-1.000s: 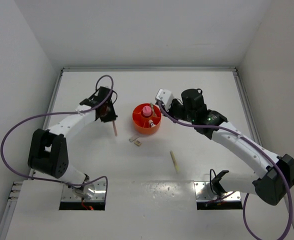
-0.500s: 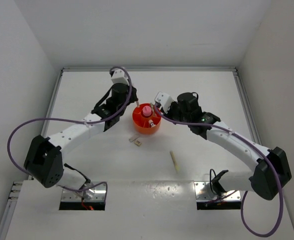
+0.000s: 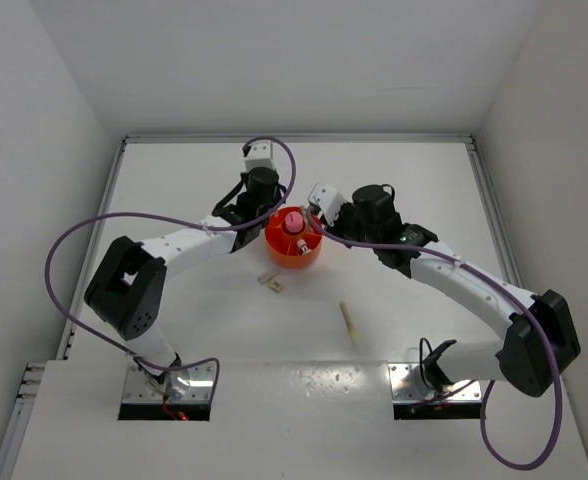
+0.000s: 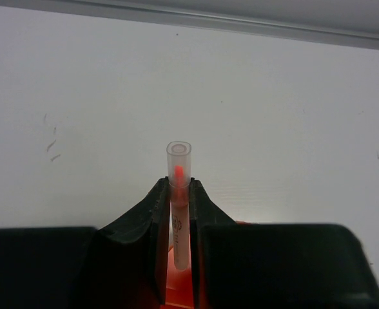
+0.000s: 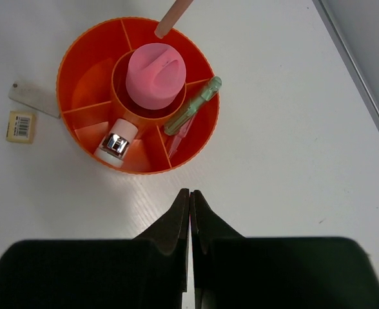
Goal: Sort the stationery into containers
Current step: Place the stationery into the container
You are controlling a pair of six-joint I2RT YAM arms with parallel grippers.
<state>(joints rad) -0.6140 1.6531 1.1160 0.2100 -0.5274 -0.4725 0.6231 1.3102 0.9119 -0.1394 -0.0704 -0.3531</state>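
Note:
The round orange organiser [image 3: 292,262] stands mid-table, also in the right wrist view [image 5: 70,58]. Its central well holds the pink cylinder [image 5: 155,71]. Side compartments hold the mint green stick [image 5: 193,106] and the small white item with a silver band. My left gripper [image 4: 178,193] is shut on the thin pink-orange pen [image 4: 178,212], upright between the fingers, at the organiser's far-left rim [image 3: 267,215]. The pen's end shows over that rim [image 5: 173,16]. My right gripper [image 5: 190,193] is shut and empty, above the table just right of the organiser [image 3: 319,228].
Two tiny beige blocks [image 3: 270,282] lie on the table just in front of the organiser, also in the right wrist view [image 5: 29,98]. The pale yellow stick [image 3: 348,322] lies further forward to the right. White walls enclose the table.
My left arm has swung right from the table's left part to the organiser's rim, carrying the pen. My right arm has barely moved.

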